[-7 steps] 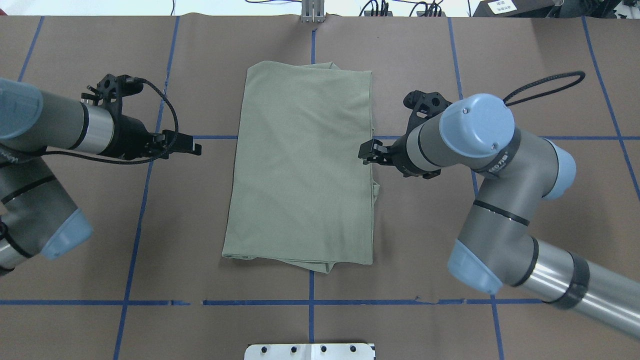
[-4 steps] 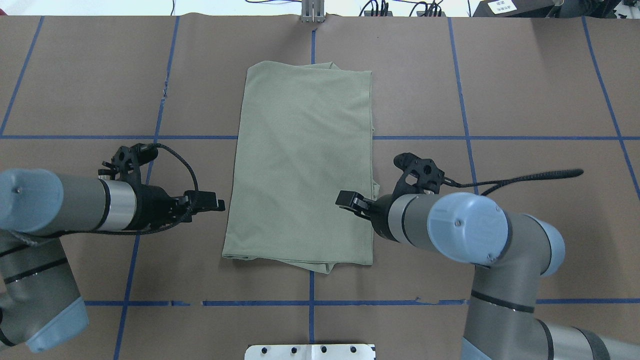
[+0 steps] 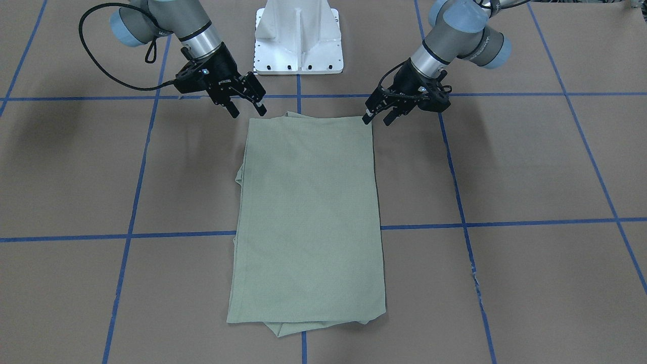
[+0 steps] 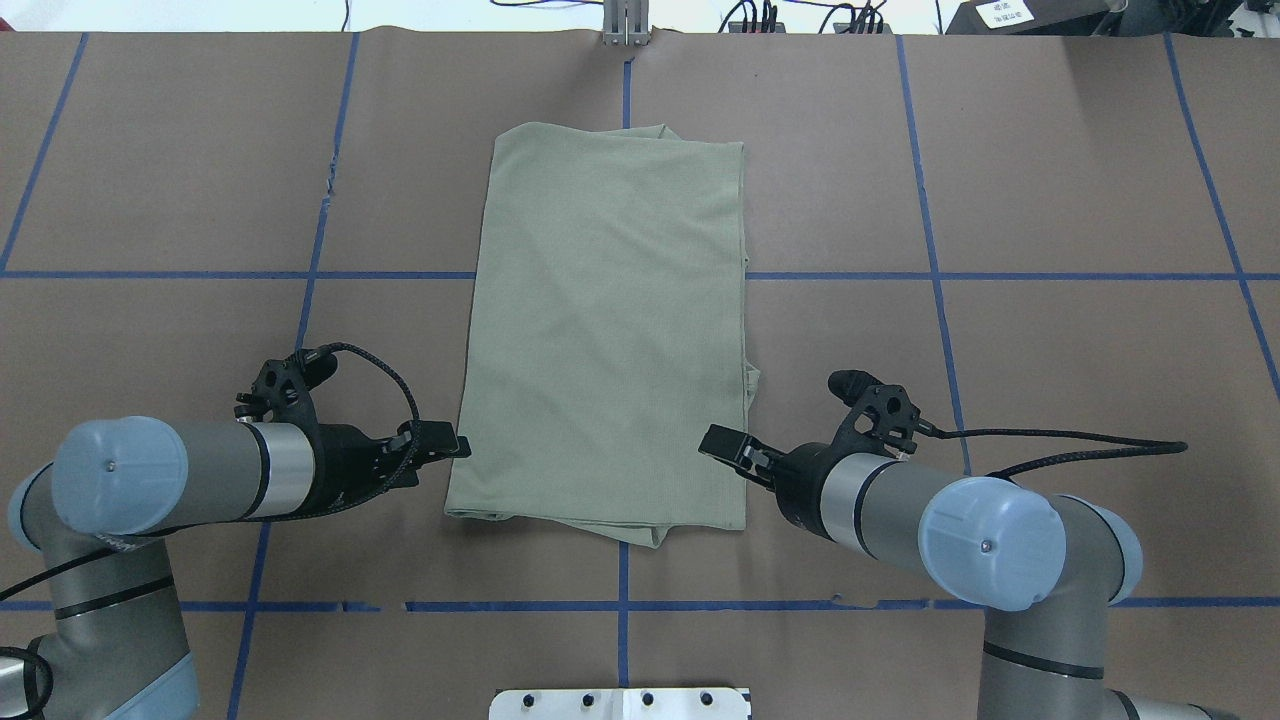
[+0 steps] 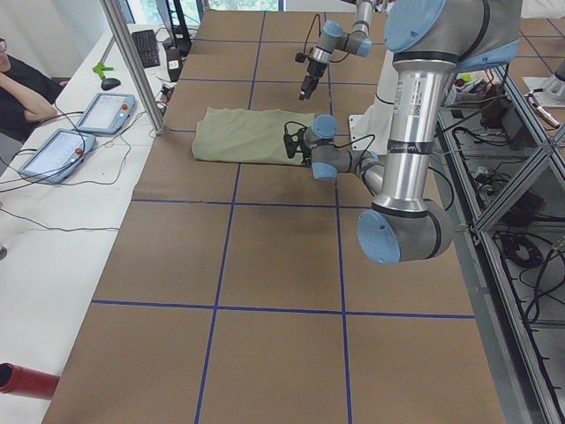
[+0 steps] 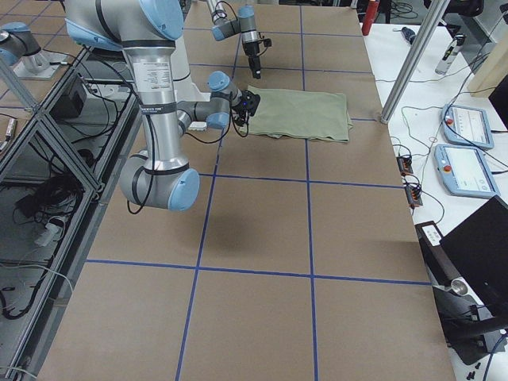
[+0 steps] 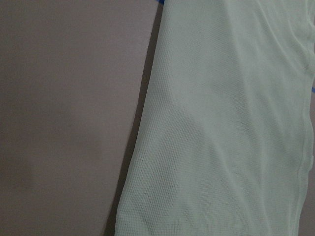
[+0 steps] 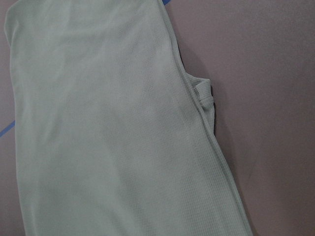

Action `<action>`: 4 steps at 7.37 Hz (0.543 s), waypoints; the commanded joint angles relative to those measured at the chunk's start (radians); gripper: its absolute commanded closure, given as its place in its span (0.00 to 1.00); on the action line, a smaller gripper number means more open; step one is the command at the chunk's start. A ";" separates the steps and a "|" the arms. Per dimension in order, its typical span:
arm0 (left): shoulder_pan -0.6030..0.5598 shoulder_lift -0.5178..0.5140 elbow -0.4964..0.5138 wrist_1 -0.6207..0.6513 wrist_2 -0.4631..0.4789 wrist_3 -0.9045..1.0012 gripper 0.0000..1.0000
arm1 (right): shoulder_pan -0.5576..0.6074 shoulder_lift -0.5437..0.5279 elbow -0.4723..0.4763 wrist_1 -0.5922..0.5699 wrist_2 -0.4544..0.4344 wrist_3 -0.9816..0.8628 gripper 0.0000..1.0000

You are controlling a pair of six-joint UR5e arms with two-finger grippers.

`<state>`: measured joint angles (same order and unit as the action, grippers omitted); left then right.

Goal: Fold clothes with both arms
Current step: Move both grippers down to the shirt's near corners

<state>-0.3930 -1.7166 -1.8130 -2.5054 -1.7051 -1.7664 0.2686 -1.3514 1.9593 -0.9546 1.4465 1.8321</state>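
Left gripper (image 4: 450,443) and right gripper (image 4: 718,440), both with fingers apart and empty, flank the lower corners of the folded sage-green shirt (image 4: 610,330) at frame centre. Pinching only the top layer would likely splay the stack.

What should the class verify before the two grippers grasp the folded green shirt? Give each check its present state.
1. Shirt folded flat into a rectangle: ok.
2. Left gripper open, at the shirt's left edge: ok.
3. Right gripper open, at its right edge: ok.
4. Grippers level with each other along the shirt: ok.
5. Near hem tidy: not ok, cloth pokes out from beneath.
6. Gripper height above the cloth: not yet lowered to it, but cannot tell how high.
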 commanded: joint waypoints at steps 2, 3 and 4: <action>0.031 -0.023 0.061 -0.062 0.036 -0.028 0.17 | -0.002 0.003 0.000 -0.010 -0.001 0.001 0.00; 0.045 -0.023 0.063 -0.062 0.036 -0.028 0.17 | -0.002 0.003 0.000 -0.009 -0.003 0.001 0.00; 0.052 -0.023 0.061 -0.062 0.036 -0.028 0.17 | -0.002 0.003 0.000 -0.010 -0.003 0.001 0.00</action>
<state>-0.3517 -1.7387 -1.7522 -2.5669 -1.6696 -1.7943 0.2670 -1.3485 1.9589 -0.9641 1.4440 1.8331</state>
